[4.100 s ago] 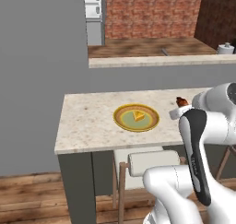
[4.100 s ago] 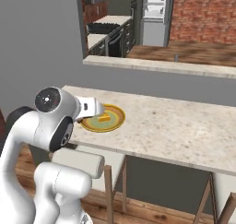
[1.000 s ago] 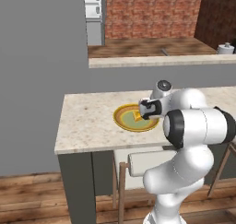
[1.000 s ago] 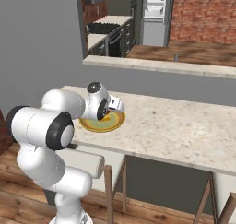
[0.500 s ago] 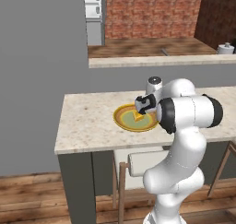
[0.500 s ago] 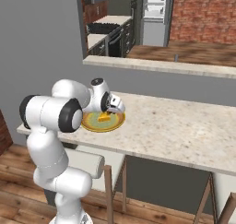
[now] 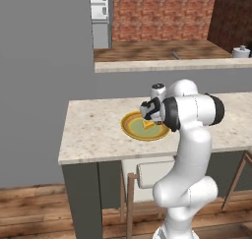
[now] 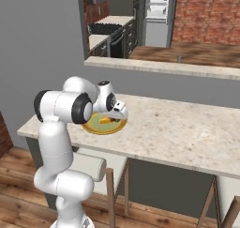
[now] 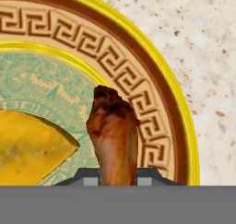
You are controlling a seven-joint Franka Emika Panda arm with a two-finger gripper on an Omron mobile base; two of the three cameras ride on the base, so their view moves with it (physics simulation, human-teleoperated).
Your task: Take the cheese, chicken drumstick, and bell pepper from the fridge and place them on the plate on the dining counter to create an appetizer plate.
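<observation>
My white arm stands tall, bends over at the elbow and reaches down low over the worktop (image 7: pixel 93 130), and my gripper (image 9: pixel 118 174) points down with its two fingers (image 9: pixel 87 174) squeezed tight on the chicken drumstick (image 9: pixel 113 135).

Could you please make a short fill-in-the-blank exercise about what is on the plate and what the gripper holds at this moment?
1. The gripper is shut on the chicken ____.
2. The yellow wedge already lying on the plate is the ____.
3. The plate rests on the beige speckled dining ____.
4. In the hand view, the held food hangs over the pale ____ centre of the plate.

Missing words: drumstick; cheese; counter; green
</observation>
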